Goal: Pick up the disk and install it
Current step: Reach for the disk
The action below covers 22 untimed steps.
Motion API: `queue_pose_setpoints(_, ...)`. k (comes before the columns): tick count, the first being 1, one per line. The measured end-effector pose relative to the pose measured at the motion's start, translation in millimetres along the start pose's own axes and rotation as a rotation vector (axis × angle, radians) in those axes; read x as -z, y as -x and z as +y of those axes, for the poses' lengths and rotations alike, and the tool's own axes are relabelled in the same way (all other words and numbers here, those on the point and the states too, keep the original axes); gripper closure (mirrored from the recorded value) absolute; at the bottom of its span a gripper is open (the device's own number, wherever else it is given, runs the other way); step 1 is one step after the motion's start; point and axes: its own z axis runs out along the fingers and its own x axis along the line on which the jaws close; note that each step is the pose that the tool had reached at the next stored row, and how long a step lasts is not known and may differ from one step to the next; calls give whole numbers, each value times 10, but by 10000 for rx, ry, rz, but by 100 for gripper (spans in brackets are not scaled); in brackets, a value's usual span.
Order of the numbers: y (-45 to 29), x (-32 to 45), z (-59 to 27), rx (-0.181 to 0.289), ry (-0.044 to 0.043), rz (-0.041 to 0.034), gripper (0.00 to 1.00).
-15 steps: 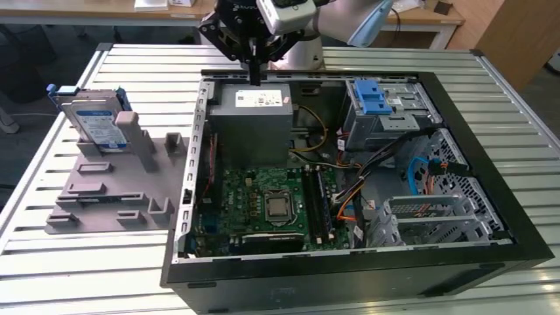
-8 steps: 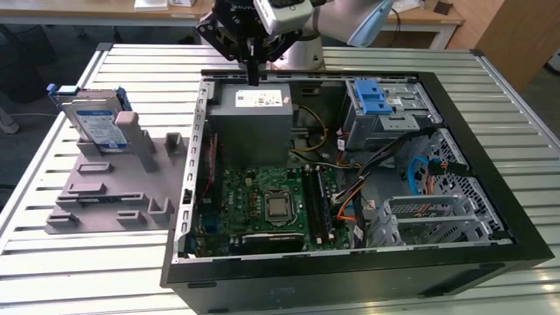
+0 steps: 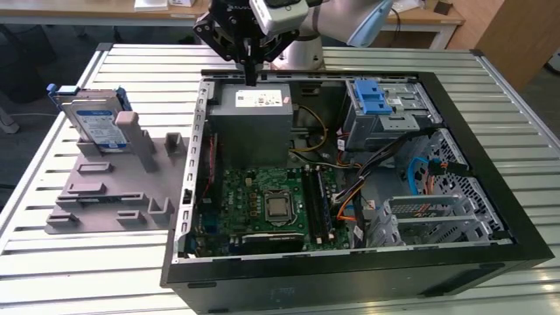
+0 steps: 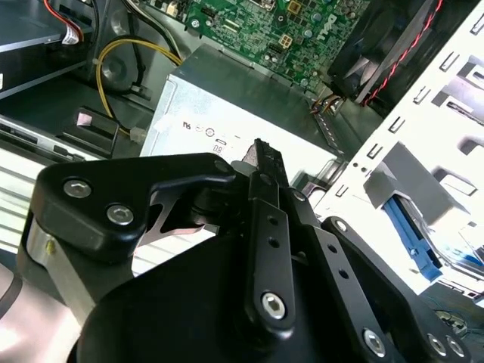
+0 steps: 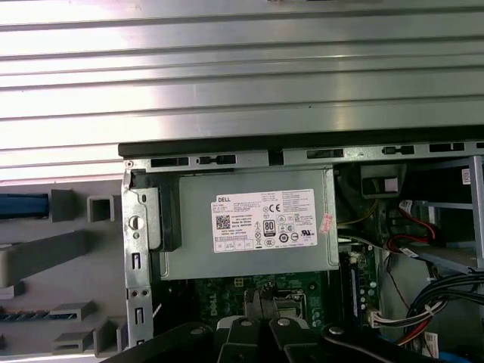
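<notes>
Arm: pale silver-grey round tubular arm (image 3: pixel 332 16), smooth-skinned.
Joint cap: light blue round plastic joint cap (image 3: pixel 371 29) closing one joint.
Camera housing: white boxy camera housing (image 3: pixel 278 9) with a dark lens.
Gripper: matte black metal gripper (image 3: pixel 251 79), built of angular linkage bars tapering to slim fingers (image 4: pixel 266 219) dotted with small holes.
Screws: bright silver socket-head screws (image 4: pixel 274 305) set at the linkage pivots.

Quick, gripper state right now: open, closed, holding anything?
Gripper: jaws closed, holding nothing, over the grey metal box; the disk sits apart on the grey fixture.
</notes>
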Motion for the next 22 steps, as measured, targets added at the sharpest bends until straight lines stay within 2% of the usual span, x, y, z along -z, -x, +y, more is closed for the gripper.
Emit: queue_pose_setpoints(22, -93, -11, -8, -1, -1, 6, 89)
